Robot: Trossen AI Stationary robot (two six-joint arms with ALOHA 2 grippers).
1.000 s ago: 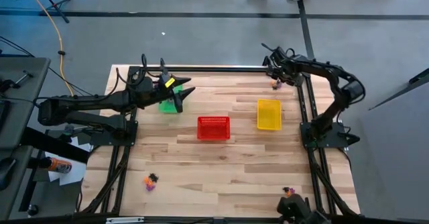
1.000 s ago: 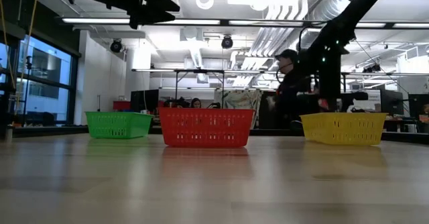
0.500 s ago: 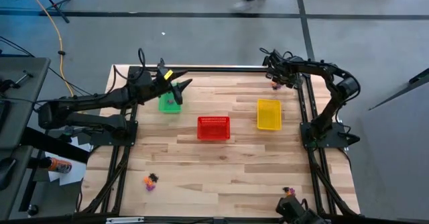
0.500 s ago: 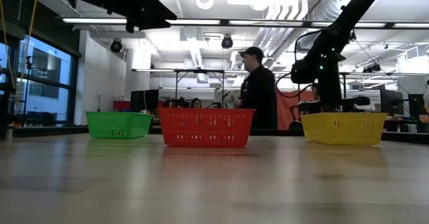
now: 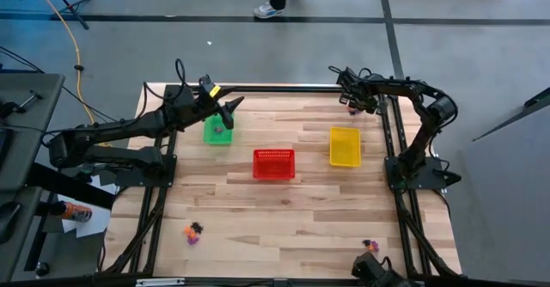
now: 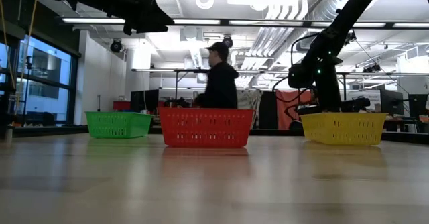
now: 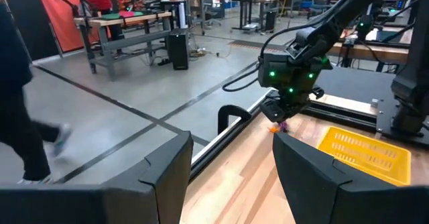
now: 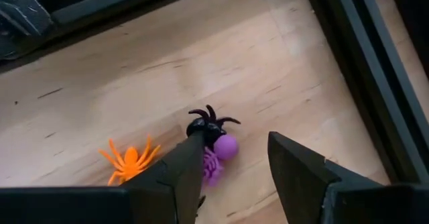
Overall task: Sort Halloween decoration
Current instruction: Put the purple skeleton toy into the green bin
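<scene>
Three Halloween trinkets lie on the wood in the table's far right corner: a black spider [image 8: 208,123], a purple one [image 8: 225,147] and an orange spider [image 8: 129,158]. My right gripper [image 8: 234,138] points down over them, open, its fingers on either side of the purple one; it also shows from above [image 5: 352,105]. My left gripper [image 7: 231,184] is open and empty, held level and high above the green basket [image 5: 216,131] at the far left [image 5: 230,108]. More trinkets lie near the front edge, left [image 5: 192,232] and right [image 5: 369,246]. My right gripper comes from above, slanting down. One fingertip [image 8: 194,147] stands right at the black spider's body [image 8: 201,127] and covers part of the purple trinket. I cannot tell whether it touches either. All three trinkets lie flat on the table.
A red basket [image 5: 273,163] stands mid-table and a yellow basket [image 5: 345,146] to its right, just near of the right gripper. Black frame rails [image 8: 348,63] run close by the trinkets along the far and right edges. A person walks past beyond the far edge [image 6: 218,80].
My left gripper has swung a little toward the table's far edge, staying open. My right gripper has sunk a little toward the trinkets in the corner. A person has walked leftward behind the table.
</scene>
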